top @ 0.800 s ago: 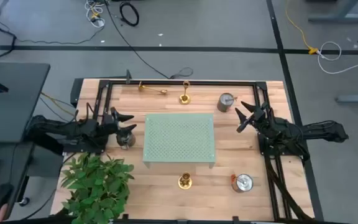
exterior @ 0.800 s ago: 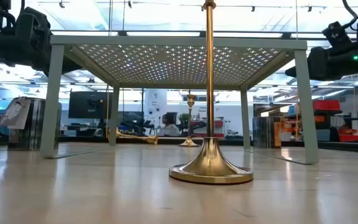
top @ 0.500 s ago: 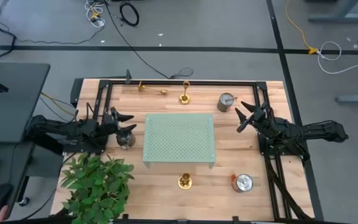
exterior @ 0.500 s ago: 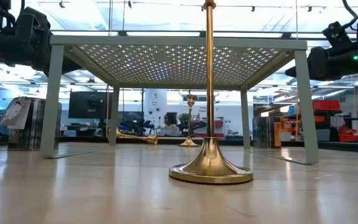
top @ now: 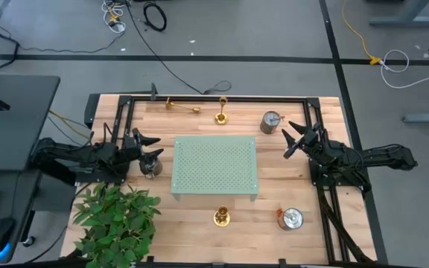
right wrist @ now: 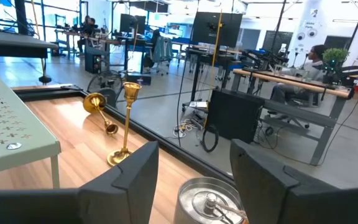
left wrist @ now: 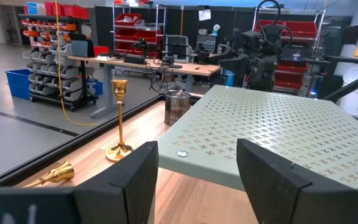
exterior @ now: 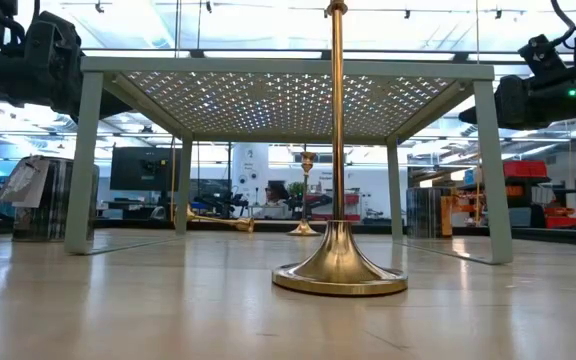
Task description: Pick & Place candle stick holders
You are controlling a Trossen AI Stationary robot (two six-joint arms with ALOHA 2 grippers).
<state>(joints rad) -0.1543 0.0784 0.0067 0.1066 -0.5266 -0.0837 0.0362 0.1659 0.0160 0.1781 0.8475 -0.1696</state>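
Three brass candle stick holders (top: 221,217) on tabletop (top: 199,208), untouched.
Rigid, slick, top-heavy; best pinched mid-stem. Left end effector (top: 149,147) and right end effector (top: 292,138) both parted, empty.

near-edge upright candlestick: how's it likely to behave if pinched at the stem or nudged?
The near candlestick has a tall thin stem over a flared base, so a high nudge would probably tip it. Its polished metal looks slippery and rigid; a stem pinch may slide or twist. Once down it would likely roll in an arc, like the fallen candlestick at the far edge.
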